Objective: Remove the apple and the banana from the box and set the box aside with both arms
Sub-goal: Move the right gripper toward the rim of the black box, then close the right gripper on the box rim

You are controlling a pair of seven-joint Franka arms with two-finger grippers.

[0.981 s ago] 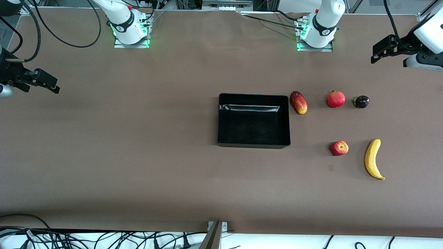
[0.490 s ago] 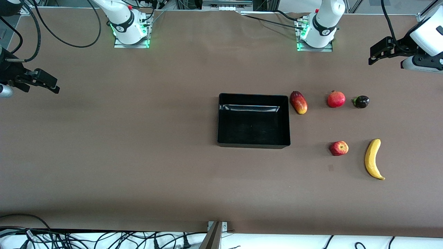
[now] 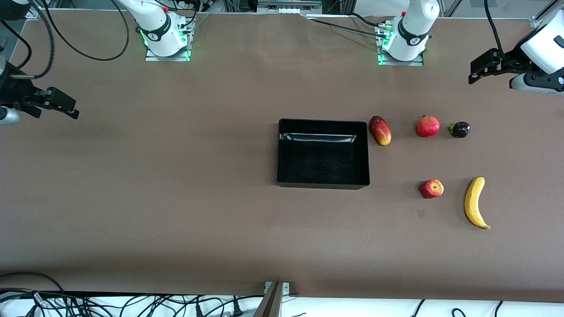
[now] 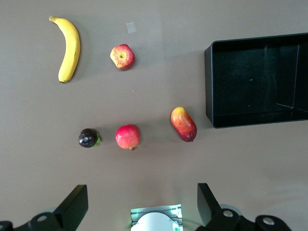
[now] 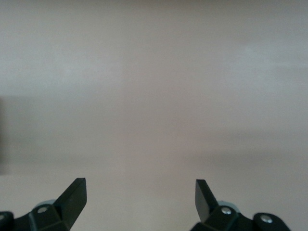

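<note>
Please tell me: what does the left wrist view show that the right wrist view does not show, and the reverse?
Only the left wrist view shows the things of the table: the banana, the apple, the black box, the mango-like fruit, the pomegranate and a small dark fruit. Only the right wrist view shows the open right gripper, over bare table with nothing on it. Both show brown table surface and two spread black fingertips; in the left wrist view they belong to the open left gripper.

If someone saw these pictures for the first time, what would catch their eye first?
Most likely the glossy black box, open and empty, mid-table. Next, the fruits toward the left arm's end: the yellow banana and red apple nearer the front camera. The left gripper and right gripper hang open at the table's ends.
</note>
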